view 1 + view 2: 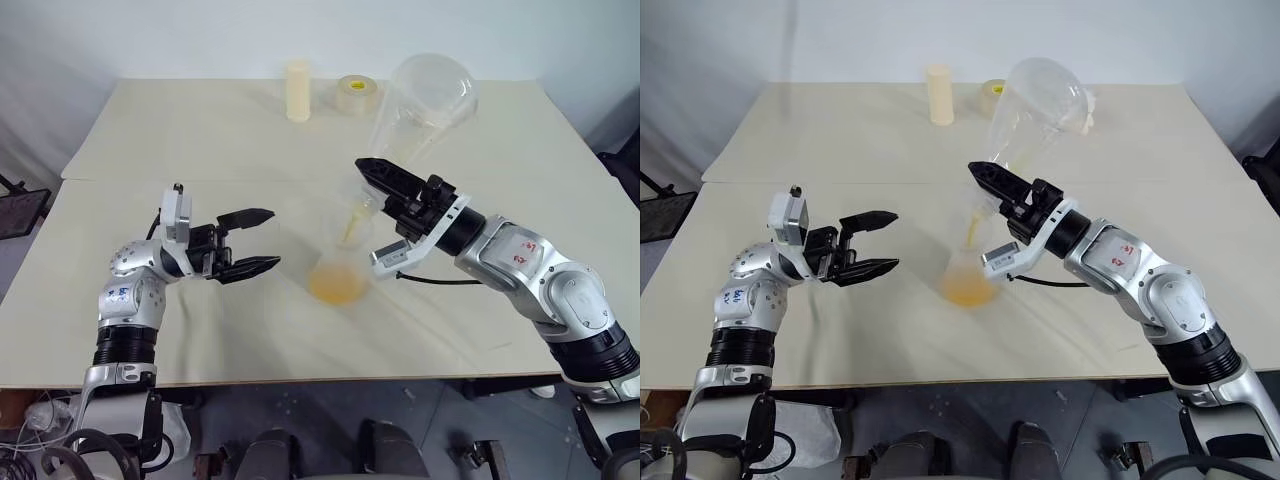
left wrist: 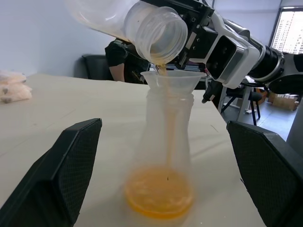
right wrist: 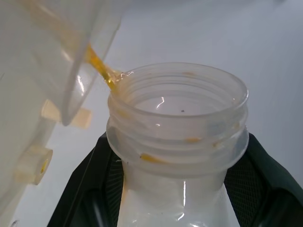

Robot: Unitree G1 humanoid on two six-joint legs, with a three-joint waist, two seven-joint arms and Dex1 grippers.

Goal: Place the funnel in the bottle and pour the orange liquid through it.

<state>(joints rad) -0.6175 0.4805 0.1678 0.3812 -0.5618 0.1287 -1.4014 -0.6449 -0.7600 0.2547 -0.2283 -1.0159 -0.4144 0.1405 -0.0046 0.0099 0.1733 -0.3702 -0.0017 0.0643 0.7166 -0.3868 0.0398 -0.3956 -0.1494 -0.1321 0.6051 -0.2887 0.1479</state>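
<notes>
Right claw (image 1: 368, 170) clamps tilted jug (image 1: 420, 105), mouth just above funnel (image 2: 173, 80) in bottle (image 2: 163, 156); left claw (image 1: 255, 241) open beside.

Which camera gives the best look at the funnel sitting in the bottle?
The left wrist view: the funnel sits in the bottle neck, side-on, catching the orange liquid. The eye views show it partly behind the right gripper; the right wrist view shows just its rim.

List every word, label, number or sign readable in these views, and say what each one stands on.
No text can be read in any view.
Red marks on the right forearm: too small and blurred to read.
Blue marks on the left forearm: too small and blurred to read.
The bottle, funnel, tipped pouring bottle, cream cylinder and tape roll: no print visible.
</notes>
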